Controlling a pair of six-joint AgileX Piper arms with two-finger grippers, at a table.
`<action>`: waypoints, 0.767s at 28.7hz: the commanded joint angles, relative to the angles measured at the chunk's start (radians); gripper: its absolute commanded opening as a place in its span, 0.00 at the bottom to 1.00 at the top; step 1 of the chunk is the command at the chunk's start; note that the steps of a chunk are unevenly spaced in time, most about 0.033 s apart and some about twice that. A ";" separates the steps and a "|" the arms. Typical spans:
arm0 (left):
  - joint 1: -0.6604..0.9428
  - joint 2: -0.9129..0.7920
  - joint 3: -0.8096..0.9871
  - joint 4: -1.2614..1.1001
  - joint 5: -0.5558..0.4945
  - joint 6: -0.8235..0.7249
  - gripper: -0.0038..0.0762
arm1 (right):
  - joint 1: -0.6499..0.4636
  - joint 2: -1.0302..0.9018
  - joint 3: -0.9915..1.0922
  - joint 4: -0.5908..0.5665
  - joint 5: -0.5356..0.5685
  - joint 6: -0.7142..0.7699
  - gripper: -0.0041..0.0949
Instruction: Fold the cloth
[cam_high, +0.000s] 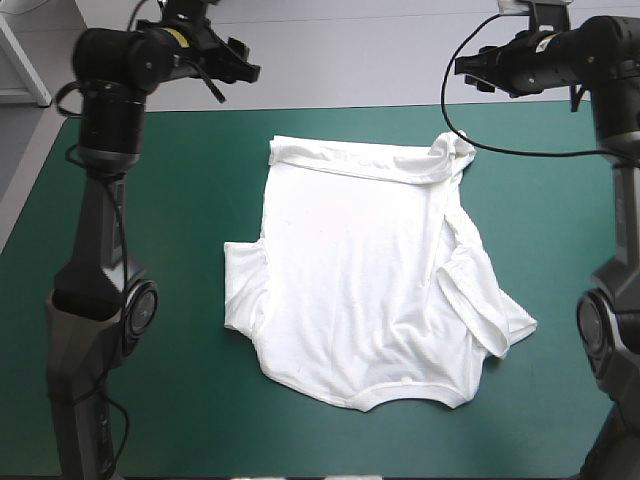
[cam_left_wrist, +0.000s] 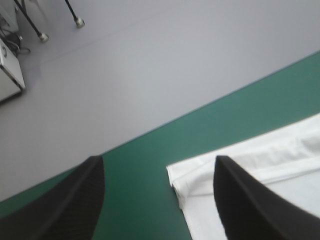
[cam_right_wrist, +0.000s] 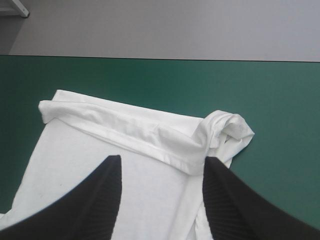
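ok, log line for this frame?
shirt spread, far edge rolled | left pincer open, empty | right pincer open, empty

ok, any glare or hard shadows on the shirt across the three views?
High view: T-shirt evenly lit, no glare, soft shading in creases. Left wrist view: corner bright against the teal-green cover, no glare. Right wrist view: rolled edge throws only a faint shadow.

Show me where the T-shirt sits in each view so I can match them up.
High view: T-shirt spread out mid-table, between the arms.
Left wrist view: only its far corner, between the fingers of the open left pincer.
Right wrist view: its far hem, ahead of the open right pincer.
Shared landmark: the table's far edge, just beyond the hem in all three.
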 joint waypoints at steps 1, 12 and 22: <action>-0.001 -0.166 -0.024 -0.011 0.032 -0.022 0.62 | -0.005 -0.184 0.105 0.016 -0.029 -0.017 0.52; -0.001 -0.681 0.723 -0.054 0.030 0.005 0.62 | -0.005 -0.707 0.753 -0.027 -0.029 -0.058 0.52; -0.072 -0.928 1.274 -0.232 0.030 0.005 0.51 | -0.005 -0.878 0.933 -0.051 -0.029 -0.039 0.52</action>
